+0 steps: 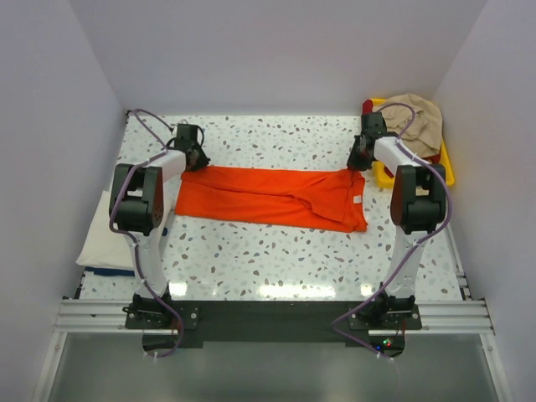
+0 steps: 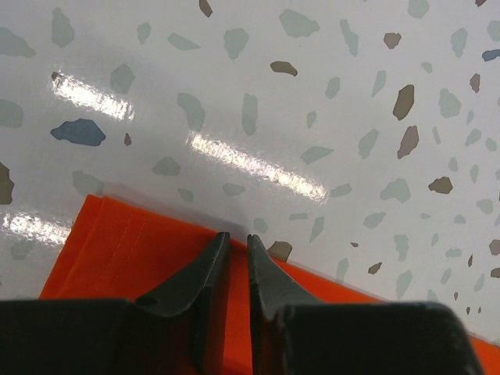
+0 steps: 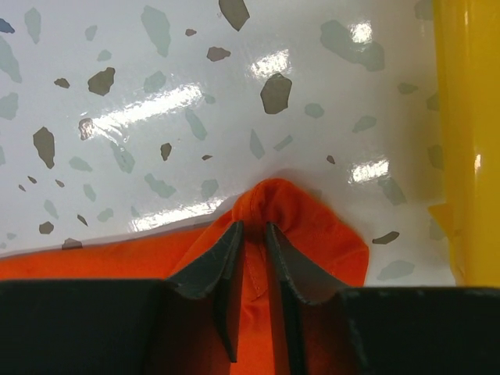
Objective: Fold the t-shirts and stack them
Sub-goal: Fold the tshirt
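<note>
Two arms outstretched; left end effector [image 2: 238, 239] and right end effector [image 3: 251, 227] pinch orange t-shirt [image 1: 268, 197].

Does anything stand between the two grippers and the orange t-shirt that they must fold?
Nothing visible does. The left gripper and the right gripper each pinch the far edge of the orange t-shirt, one at each end. The yellow tray stands beside the right end, apart from the cloth.

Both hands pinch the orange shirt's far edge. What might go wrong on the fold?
The left hand bites only the edge of the orange t-shirt, so it may slip free when lifted. The right hand holds a bunched corner beside the yellow tray; a sideways swing might knock it, and the bunching may fold crooked.
</note>
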{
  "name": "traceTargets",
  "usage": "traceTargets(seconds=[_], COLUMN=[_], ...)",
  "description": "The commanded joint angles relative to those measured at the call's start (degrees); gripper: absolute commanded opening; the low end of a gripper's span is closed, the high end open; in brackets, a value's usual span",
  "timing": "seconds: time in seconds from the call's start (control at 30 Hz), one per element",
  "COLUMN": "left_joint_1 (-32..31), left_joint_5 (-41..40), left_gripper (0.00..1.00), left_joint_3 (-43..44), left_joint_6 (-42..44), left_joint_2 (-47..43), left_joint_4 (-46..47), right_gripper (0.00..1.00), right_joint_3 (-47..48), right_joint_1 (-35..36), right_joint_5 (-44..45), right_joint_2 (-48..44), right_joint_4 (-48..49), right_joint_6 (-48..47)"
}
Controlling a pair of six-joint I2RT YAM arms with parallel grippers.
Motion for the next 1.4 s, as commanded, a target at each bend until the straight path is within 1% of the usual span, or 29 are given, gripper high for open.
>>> traceTargets(seconds=[0.0, 0.17, 0.2, 0.23, 0.3, 0.43, 0.5, 0.6, 0.8, 0.83, 0.93, 1.1, 1.13, 1.17, 1.2, 1.23, 1.27, 1.3, 1.37], left_joint_1=[-0.1, 0.0, 0.0, 0.0, 0.0, 0.3, 0.4, 0.6, 0.7, 0.7, 0.9, 1.1, 1.1, 1.1, 1.1, 1.1, 1.1, 1.2, 1.3], left_joint_5=[-1.4, -1.6, -1.6, -1.6, -1.7, -2.0, -2.0, -2.1, -2.1, -2.1, -2.2, -0.1, 0.3, 0.7, 1.0, 1.2, 1.3, 1.3, 1.3], left_gripper=[0.19, 0.17, 0.17, 0.15, 0.13, 0.07, 0.03, 0.0, 0.0, 0.0, 0.0, 0.0, 0.03, 0.07, 0.13, 0.16, 0.21, 0.26, 0.31], left_joint_3=[1.9, 2.0, 2.0, 1.9, 1.9, 1.9, 1.9, 1.9, 1.7, 1.6, 1.5, 1.5, 1.5, 1.4, 1.3, 1.3, 1.4, 1.5, 2.4], left_joint_6=[0.5, 0.5, 0.5, 0.5, 0.4, 0.3, 0.4, 0.3, 0.1, 0.1, 0.4, 1.0, 1.2, 1.3, 1.6, 2.1, 2.3, 2.6, 2.8], left_joint_2=[0.8, 1.3, 1.3, 1.4, 1.5, 1.6, 1.6, 1.7, 2.0, 1.9, 1.6, 1.2, 0.8, 0.5, -0.3, -0.6, -1.0, -1.8, -2.6], left_joint_4=[-0.4, -0.6, -0.6, -0.6, -0.8, -0.8, -0.8, -0.8, -0.8, -0.8, -0.4, 2.0, 2.4, 3.4, 4.1, 4.7, 5.5, 5.7, 5.7], right_gripper=[0.19, 0.06, 0.02, 0.0, 0.0, 0.0, 0.0, 0.0, 0.0, 0.0, 0.0, 0.0, 0.0, 0.05, 0.1, 0.16, 0.28, 0.32, 0.35], right_joint_3=[1.5, 1.9, 2.0, 1.9, 2.2, 2.3, 2.3, 2.2, 1.3, 1.0, -0.1, 1.6, 1.5, -0.1, -1.7, -3.7, -7.5, -8.9, -11.5], right_joint_1=[0.0, -0.1, -0.1, -0.1, -0.2, -0.8, -1.3, -2.2, -2.4, -4.1, -5.2, -5.2, -5.0, -4.9, -4.6, -4.5, -4.5, -4.5, -4.4], right_joint_5=[0.9, 0.5, 0.5, 0.4, 1.0, 2.5, 2.6, 2.2, 3.1, 3.0, -0.1, -3.9, -4.8, -4.9, -5.0, -5.7, -6.1, -6.3, -6.6], right_joint_2=[-0.9, -0.9, -1.2, -1.3, -1.9, -3.7, -4.3, -5.0, -5.8, -6.0, -6.5, -6.1, -6.7, -7.5, -8.6, -11.3, -12.5, -13.5, -15.4], right_joint_4=[-0.8, -1.0, -1.1, -1.1, -1.3, -1.1, -1.0, -0.8, -0.4, -0.2, 1.9, 1.1, 0.7, 0.8, 1.4, 2.6, 4.6, 5.1, 5.4], right_joint_6=[-0.3, -0.1, 0.2, 0.4, 0.5, 1.0, 1.6, 2.0, 2.2, 2.6, 3.5, 3.1, 3.0, 3.0, 3.1, 3.4, 3.5, 3.5, 3.4])
